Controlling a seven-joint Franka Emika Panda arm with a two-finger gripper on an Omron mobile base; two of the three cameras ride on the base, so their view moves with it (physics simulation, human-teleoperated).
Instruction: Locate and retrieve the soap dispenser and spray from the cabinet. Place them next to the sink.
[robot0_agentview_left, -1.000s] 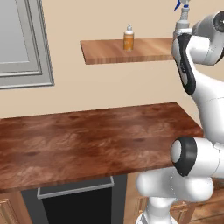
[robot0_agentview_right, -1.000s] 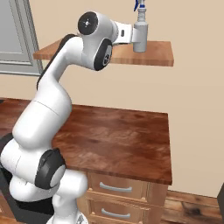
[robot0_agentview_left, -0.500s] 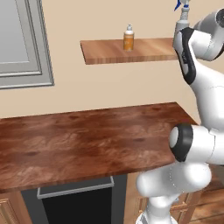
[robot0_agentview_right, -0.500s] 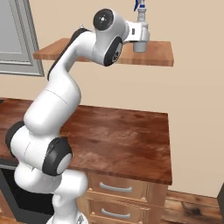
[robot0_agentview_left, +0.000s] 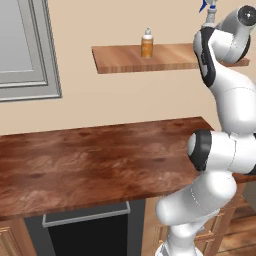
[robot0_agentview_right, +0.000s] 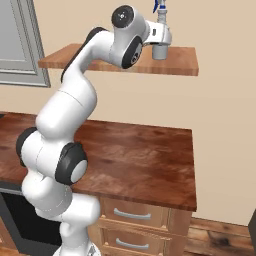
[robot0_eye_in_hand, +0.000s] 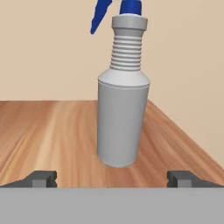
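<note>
Left base view
Cabinet (robot0_agentview_left: 130, 59): a thin reddish-brown shelf board fixed to the beige wall, above the wooden surface (robot0_agentview_left: 90, 160).
Soap dispenser (robot0_agentview_left: 146, 43): upright on the cabinet board, near its middle, well apart from the arm.
Spray (robot0_agentview_left: 208, 11): at the cabinet's right end; the blue trigger and ribbed neck show above the white arm, the body is hidden behind it.
Window frame (robot0_agentview_left: 25, 50): grey, on the wall left of the cabinet.
Oven front (robot0_agentview_left: 85, 230): dark, below the surface's front edge.

Right base view
Cabinet (robot0_agentview_right: 180, 62): its right end juts from the wall, above the surface (robot0_agentview_right: 145, 155).
Spray (robot0_agentview_right: 160, 35): upright on the cabinet near its right end, blue trigger pointing left.
Hand: visible at the arm's end, overlapping the spray's upper part; whether they touch cannot be told here.
Drawers (robot0_agentview_right: 130, 220): two, with silver handles, under the surface.

Hand view
Spray (robot0_eye_in_hand: 121, 118): grey cylinder upright on the cabinet board (robot0_eye_in_hand: 48, 135), centred ahead.
Hand (robot0_eye_in_hand: 112, 178): spread wide, one dark fingertip (robot0_eye_in_hand: 41, 178) at each side of the bottle, both short of it, gripping nothing.
</note>
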